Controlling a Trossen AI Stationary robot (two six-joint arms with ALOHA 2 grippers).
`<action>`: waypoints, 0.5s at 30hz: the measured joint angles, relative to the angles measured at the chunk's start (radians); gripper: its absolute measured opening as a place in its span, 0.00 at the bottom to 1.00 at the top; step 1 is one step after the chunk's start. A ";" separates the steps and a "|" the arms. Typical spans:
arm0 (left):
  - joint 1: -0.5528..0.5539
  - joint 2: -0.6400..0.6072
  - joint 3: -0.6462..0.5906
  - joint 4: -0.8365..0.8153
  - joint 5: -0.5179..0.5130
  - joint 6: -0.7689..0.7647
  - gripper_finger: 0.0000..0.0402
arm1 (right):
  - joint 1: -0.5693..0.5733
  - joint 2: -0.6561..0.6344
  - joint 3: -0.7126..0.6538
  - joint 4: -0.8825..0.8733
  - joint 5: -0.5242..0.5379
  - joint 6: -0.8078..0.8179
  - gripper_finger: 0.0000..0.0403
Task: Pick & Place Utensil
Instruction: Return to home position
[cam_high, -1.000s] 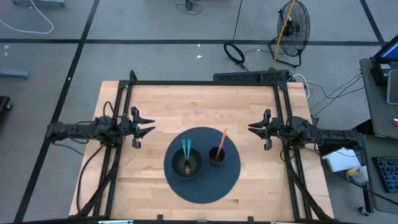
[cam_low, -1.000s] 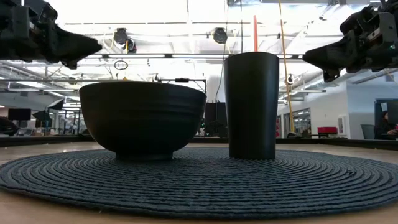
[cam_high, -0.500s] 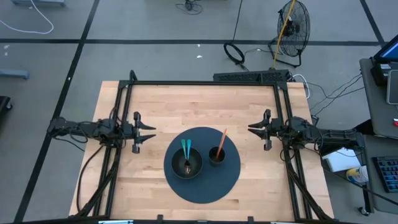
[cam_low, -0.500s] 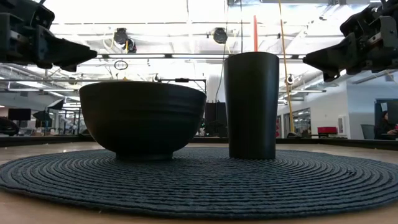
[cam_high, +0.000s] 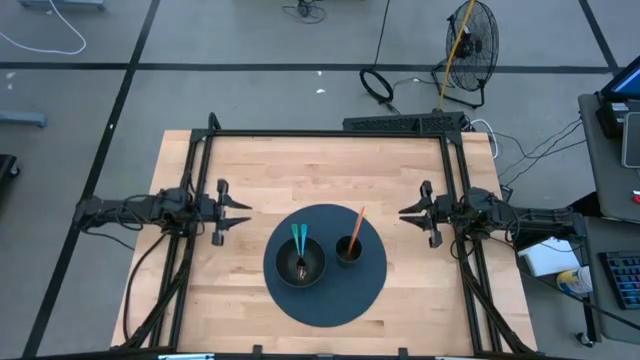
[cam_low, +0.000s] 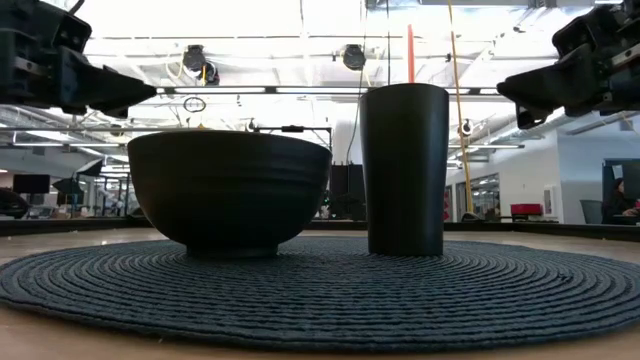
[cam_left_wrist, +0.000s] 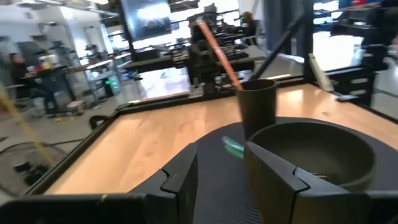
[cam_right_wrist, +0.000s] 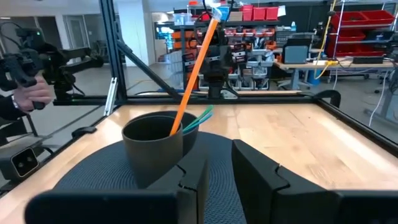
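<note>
The left gripper (cam_high: 238, 212), parted and empty, is drawn slightly further back. The blue fork (cam_high: 298, 240) is left in the black bowl (cam_high: 320, 268), the orange straw (cam_high: 357, 225) in the black cup (cam_high: 343, 257) — placing seems finished; the right gripper (cam_high: 405, 213) is parked, likewise parted.

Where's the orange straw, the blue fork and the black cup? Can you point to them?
orange straw (cam_right_wrist: 193, 78): right wrist view, on the middle of its shaft.
blue fork (cam_high: 299, 242): high view, on its handle.
black cup (cam_low: 404, 170): low view, on the middle of its side wall.
</note>
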 joint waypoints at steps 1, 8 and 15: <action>0.006 0.002 0.000 -0.001 -0.009 -0.007 0.34 | 0.000 0.000 0.000 -0.001 0.000 0.000 0.16; 0.016 0.004 0.000 -0.002 -0.015 -0.050 0.34 | 0.000 0.000 0.000 -0.054 0.006 -0.002 0.16; 0.016 0.004 0.000 -0.003 -0.018 -0.080 0.34 | 0.000 0.000 0.000 -0.061 0.007 -0.022 0.16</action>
